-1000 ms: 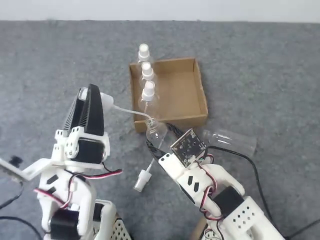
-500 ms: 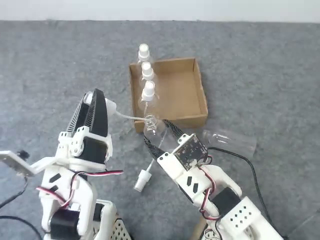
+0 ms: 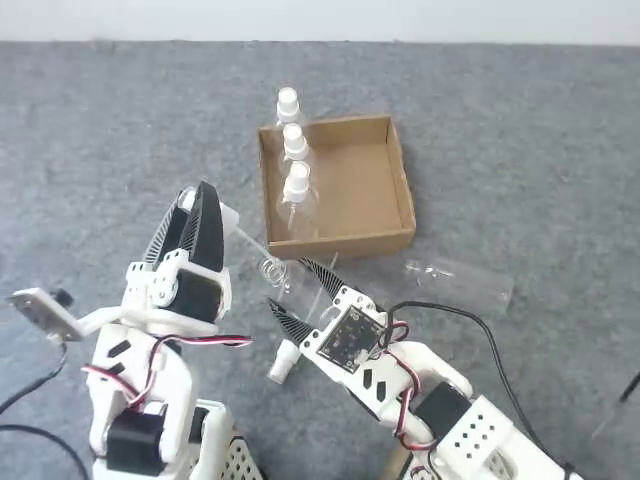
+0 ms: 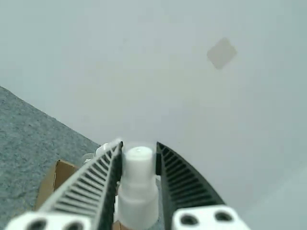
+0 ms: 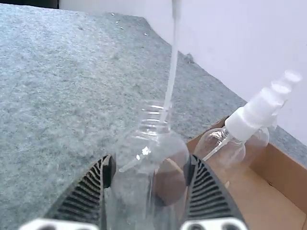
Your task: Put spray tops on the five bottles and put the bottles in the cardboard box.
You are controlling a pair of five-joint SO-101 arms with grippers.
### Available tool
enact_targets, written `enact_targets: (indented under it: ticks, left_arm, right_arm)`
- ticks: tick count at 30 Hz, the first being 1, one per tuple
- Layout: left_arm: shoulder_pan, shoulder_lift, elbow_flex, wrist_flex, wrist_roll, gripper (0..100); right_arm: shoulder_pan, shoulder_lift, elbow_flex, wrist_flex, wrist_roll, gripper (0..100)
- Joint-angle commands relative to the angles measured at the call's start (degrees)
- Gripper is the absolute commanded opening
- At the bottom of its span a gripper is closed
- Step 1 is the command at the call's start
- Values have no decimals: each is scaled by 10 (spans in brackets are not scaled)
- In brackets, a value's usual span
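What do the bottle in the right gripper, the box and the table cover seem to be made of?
Bottle: clear glossy plastic, probably; you see through it and it shows highlights. Box: brown matte cardboard, with thin folded walls. Table cover: grey felt or low carpet, judging by its fuzzy, speckled texture.

No readable text is showing.
Any print on the wrist circuit board [image 3: 352, 338] is appearing too small to make out.
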Motion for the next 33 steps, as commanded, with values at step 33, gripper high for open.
enact_targets:
  ticks: [33]
  left_arm:
    - [149,-11,10,105,-115,16]
  right_arm:
    - [-5,-17,-14,-15,6,17]
